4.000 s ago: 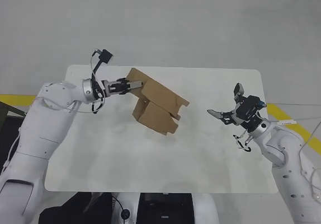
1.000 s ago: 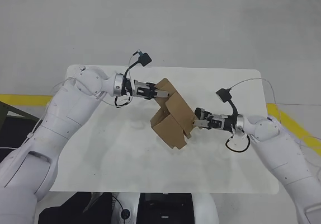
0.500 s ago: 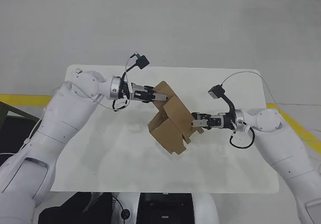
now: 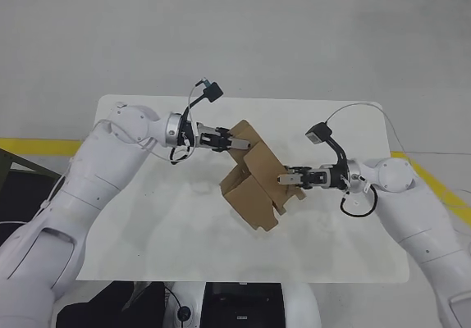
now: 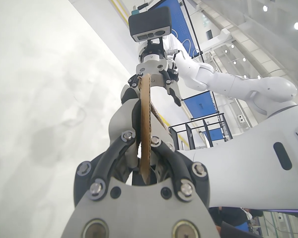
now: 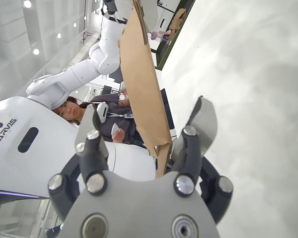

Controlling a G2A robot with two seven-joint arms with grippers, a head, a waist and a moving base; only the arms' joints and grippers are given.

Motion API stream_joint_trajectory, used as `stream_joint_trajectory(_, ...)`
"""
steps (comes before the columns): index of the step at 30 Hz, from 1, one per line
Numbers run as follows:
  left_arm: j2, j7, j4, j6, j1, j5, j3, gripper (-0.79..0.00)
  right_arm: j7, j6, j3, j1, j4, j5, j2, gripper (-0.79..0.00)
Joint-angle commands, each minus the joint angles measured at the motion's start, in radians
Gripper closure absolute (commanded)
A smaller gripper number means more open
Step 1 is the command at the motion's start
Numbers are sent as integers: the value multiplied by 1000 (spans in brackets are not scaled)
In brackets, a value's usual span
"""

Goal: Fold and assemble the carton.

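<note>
The brown corrugated carton (image 4: 252,176) is over the middle of the white, round-cornered surface (image 4: 162,238). It is half opened into a slanted, boxy sleeve, with loose flaps sticking out at its right end. From above I cannot tell whether its near corner touches the surface.

The left claw (image 4: 234,141) comes in from the far left and is clamped tight on a flap at the carton's far-left edge. In the left wrist view that claw (image 5: 139,107) pinches the thin, ridged cardboard edge (image 5: 145,125) squarely between its pads.

The right claw (image 4: 289,178) is at the carton's right end. Its curved grey metal fingers (image 6: 203,117) are spread wide apart, and a flat, smooth cardboard panel (image 6: 141,80) stands between them. The panel's corner is just beside one finger, and this claw (image 6: 149,122) is not closed on anything.
</note>
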Motion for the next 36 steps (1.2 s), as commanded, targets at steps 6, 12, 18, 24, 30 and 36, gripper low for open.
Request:
stream_joint_trajectory(6, -2, 3, 17, -3, -11, -17, 20, 0, 21, 21, -17, 10, 8, 32, -2, -68)
stream_joint_trajectory(12, 3, 6, 29, -6, -14, -30, 29, 0, 32, 32, -29, 22, 24, 60, -4, 0)
stream_joint_trajectory(18, 14, 24, -6, -24, -8, -69, 25, -785, 43, 43, -40, 29, 36, 89, -7, 0)
stream_joint_trajectory(24, 45, 48, -29, -48, 11, -88, -12, -785, 54, 54, -46, 35, 47, 108, -10, 0)
stream_joint_trajectory(30, 78, 61, -13, -61, 41, -86, -66, -785, 42, 42, -28, 24, 54, 132, -8, 0)
stream_joint_trajectory(36, 103, 69, -35, -69, 87, -74, -119, -785, -25, 6, 27, -18, 68, 152, 0, 0)
